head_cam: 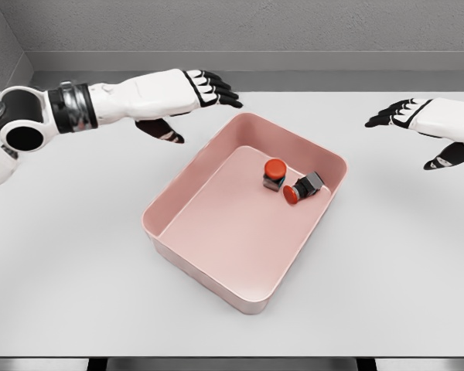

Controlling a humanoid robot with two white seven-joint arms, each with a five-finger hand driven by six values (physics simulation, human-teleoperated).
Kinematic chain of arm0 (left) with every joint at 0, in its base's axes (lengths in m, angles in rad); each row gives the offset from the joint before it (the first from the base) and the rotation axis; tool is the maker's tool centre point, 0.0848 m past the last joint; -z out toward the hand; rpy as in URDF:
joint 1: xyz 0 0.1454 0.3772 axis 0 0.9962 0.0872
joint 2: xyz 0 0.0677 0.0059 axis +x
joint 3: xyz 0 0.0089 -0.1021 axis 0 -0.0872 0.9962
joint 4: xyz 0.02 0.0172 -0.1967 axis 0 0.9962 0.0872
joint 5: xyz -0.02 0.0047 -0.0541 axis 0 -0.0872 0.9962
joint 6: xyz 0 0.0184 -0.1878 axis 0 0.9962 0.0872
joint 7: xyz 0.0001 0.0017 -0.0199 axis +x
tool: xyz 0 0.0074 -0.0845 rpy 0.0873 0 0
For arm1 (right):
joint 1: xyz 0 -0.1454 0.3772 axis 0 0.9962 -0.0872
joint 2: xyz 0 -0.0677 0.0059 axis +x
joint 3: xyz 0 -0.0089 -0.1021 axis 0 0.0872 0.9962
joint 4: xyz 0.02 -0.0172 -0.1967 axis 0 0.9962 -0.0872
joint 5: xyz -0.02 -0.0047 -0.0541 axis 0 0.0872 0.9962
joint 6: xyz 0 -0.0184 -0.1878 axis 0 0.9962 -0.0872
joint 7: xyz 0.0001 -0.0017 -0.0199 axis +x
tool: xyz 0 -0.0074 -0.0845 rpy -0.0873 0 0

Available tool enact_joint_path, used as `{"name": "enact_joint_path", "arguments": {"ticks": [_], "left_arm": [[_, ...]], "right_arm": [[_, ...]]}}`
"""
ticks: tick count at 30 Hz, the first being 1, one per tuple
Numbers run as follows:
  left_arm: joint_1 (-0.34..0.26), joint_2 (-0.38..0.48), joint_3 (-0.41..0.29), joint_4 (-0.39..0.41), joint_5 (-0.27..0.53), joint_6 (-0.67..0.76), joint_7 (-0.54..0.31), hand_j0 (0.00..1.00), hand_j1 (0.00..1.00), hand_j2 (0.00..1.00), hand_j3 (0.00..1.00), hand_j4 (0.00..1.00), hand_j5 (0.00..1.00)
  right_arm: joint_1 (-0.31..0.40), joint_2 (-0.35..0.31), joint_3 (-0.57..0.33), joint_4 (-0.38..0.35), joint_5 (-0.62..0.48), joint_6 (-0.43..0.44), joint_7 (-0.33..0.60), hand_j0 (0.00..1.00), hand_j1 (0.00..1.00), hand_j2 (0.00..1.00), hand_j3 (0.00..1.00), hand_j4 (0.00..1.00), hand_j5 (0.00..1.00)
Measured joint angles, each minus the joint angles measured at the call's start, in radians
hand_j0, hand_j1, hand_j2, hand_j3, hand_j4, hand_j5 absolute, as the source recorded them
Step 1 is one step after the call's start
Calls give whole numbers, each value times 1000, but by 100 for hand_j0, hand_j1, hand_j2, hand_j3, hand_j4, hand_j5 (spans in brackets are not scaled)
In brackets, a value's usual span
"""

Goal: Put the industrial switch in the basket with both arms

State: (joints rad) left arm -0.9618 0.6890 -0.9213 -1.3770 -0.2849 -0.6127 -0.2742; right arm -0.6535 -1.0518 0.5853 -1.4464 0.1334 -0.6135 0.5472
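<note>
A white table point(77, 294) fills the view, and on it, nearest to the camera, stands a pink basket point(187, 267) with low walls, turned at an angle. In its far part lie two industrial switches. One switch point(274, 175) stands upright, with a round red button on top of a small dark grey body. The other switch point(303, 188) lies on its side just beside it, its red button pointing to the near left. Farther back, the left hand point(187, 94) hovers past the basket's far left corner, fingers spread and holding nothing. The right hand point(429, 124) hovers at the far right, also open and empty.
</note>
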Motion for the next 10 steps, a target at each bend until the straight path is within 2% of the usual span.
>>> {"name": "enact_joint_path", "arguments": {"ticks": [3, 5, 10], "left_arm": [[66, 116, 31, -1, 35, 0, 1, 100, 100, 100, 100, 100, 100], [74, 176, 54, -2, 46, 0, 2, 100, 100, 100, 100, 100, 100], [118, 257, 102, -3, 56, 0, 3, 100, 100, 100, 100, 100, 100]], "right_arm": [[-2, 0, 0, 0, 0, 0, 0, 100, 100, 100, 100, 100, 100], [-2, 0, 0, 0, 0, 0, 0, 100, 100, 100, 100, 100, 100], [0, 0, 0, 1, 0, 0, -1, 100, 100, 100, 100, 100, 100]]}}
